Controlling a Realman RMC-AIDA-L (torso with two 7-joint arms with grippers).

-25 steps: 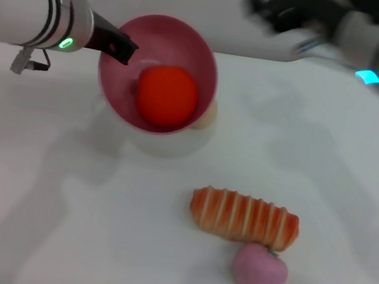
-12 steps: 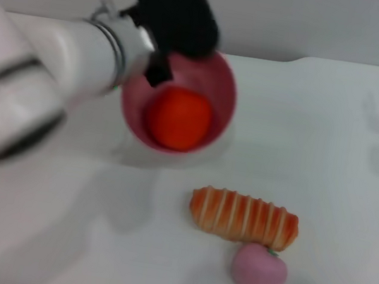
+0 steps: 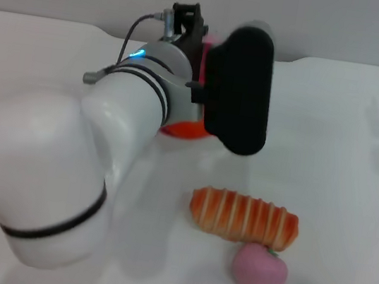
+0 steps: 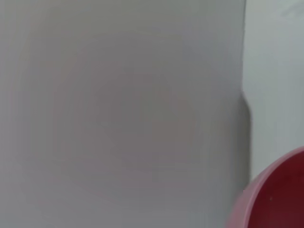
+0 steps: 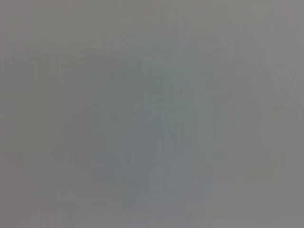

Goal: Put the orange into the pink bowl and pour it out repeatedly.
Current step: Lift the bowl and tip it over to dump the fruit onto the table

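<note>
Head view shows you the left arm bent high over the white table [image 3: 351,209], and its black wrist block hides the left gripper [image 3: 209,81], so I cannot tell how it grips. From how the large round glossy pink plastic bowl [image 3: 209,45] sits against that wrist, I judge the gripper is on its rim, but you cannot confirm this here. Only a thin pink edge of the bowl shows beside the black block in this view; the left wrist view also catches a curved piece of pink rim at the border of the picture.

Directly under the wrist, a strip of the bright red-orange lumpy toy orange [image 3: 184,128] appears. Whether it is inside the tilted bowl or already rolled onto the table, I cannot tell, because the arm covers the place where they meet.

For the coming move, the relation that matters is this: the orange lies just below the left gripper, toward the robot from the bowl rim, so the left arm is much the nearer one. Only a bit of the right gripper is visible, at the right edge of the head view; its wrist view shows only a plain grey field.

Farther toward you lie an orange-and-cream striped long bread [image 3: 244,218] and, touching it, a small pink peach-like toy fruit [image 3: 259,269], both well apart from the bowl.
</note>
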